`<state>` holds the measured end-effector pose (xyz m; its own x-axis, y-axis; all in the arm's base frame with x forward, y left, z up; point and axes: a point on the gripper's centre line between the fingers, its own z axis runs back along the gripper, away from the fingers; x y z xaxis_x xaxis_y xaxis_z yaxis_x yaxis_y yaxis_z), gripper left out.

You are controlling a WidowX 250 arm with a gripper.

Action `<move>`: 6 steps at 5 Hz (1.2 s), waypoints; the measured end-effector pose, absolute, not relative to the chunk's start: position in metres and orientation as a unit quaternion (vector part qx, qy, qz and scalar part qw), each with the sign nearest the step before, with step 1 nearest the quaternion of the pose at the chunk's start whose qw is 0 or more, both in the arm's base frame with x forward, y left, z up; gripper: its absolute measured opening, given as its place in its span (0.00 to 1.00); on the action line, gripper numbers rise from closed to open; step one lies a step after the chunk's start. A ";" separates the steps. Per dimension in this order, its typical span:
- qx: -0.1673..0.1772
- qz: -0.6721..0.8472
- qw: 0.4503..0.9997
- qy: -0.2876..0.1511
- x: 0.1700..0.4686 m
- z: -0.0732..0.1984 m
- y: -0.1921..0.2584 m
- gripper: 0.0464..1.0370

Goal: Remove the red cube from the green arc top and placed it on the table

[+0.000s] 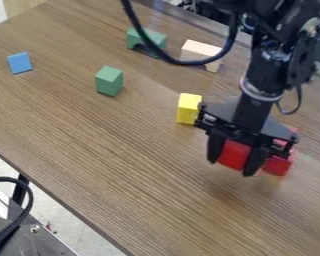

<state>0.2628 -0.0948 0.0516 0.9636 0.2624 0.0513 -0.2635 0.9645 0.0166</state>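
Red cube [235, 154] is being pinched by the gripper [232, 166], prob for placing clear of the green arc [134, 37] near the table [89, 175]'s far edge.

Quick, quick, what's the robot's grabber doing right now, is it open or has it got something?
Gripper: closed on the red cube, one finger on each side.
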 end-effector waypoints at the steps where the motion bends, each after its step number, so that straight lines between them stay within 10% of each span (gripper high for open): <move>1: 0.018 0.144 0.989 -0.013 0.258 0.041 -0.086 0.55; 4: 0.021 0.154 0.988 0.006 0.246 0.022 -0.071 0.62; 5: 0.025 0.161 0.987 0.008 0.243 0.021 -0.069 0.91; 6: 0.012 0.161 0.987 -0.017 0.246 0.043 -0.072 0.96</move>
